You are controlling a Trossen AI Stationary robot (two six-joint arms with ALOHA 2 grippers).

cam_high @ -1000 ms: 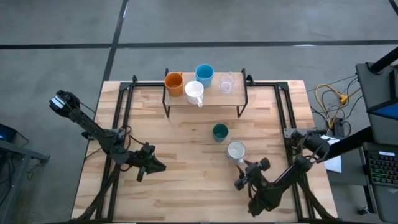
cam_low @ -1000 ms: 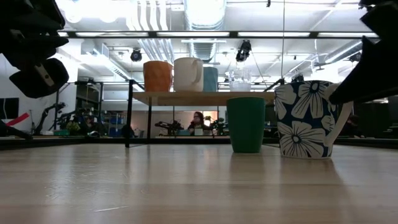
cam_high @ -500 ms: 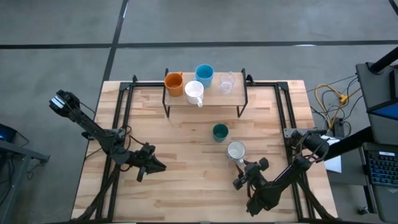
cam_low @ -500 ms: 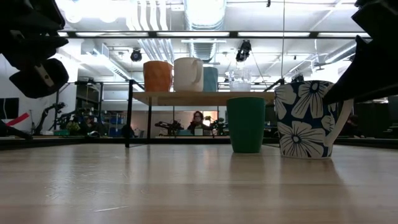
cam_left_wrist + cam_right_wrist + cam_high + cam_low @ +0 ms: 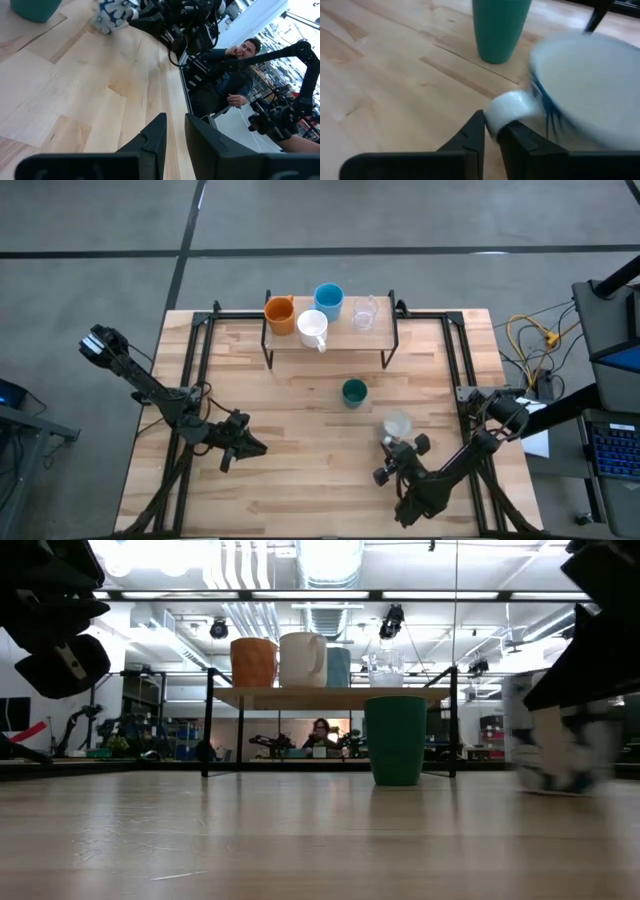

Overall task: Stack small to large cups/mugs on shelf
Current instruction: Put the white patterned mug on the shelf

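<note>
Shifted toward the right arm, the flowered mug (image 5: 397,425) sits on the desk (image 5: 300,480) near the green cup (image 5: 353,392), the right gripper (image 5: 491,131) jaws pinching its handle. Left gripper (image 5: 255,446) jaws are nearly pressed together, holding nothing.

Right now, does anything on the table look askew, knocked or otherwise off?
Yes. The flowered mug near the right gripper is motion-blurred in most views while all else is sharp. The fingers pinch its handle, so it is being shifted. The green cup and the shelf look undisturbed.
</note>
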